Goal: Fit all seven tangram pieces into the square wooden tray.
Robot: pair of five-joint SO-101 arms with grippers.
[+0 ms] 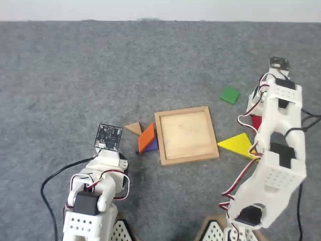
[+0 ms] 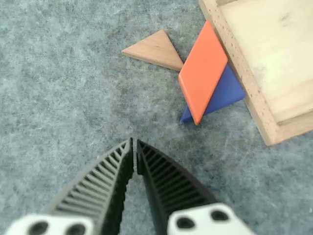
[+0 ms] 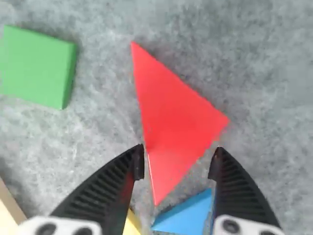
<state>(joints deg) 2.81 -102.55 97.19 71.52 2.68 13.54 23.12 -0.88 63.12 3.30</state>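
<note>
The square wooden tray (image 1: pixel 185 134) lies empty in the middle of the grey mat. By its left side are a tan triangle (image 2: pixel 156 49), an orange parallelogram (image 2: pixel 203 71) and a blue triangle (image 2: pixel 222 93) partly under the orange piece. My left gripper (image 2: pixel 134 143) is shut and hovers over bare mat short of them. To the tray's right lie a green square (image 3: pixel 36 66), a red triangle (image 3: pixel 171 117), a light blue triangle (image 3: pixel 188 215) and a yellow triangle (image 1: pixel 238 144). My right gripper (image 3: pixel 178 159) is open, its fingers either side of the red triangle's near corner.
The left arm (image 1: pixel 100 170) stands at the front left and the right arm (image 1: pixel 278 125) at the front right, covering part of the red triangle from above. Open grey mat stretches behind the tray and to the far left.
</note>
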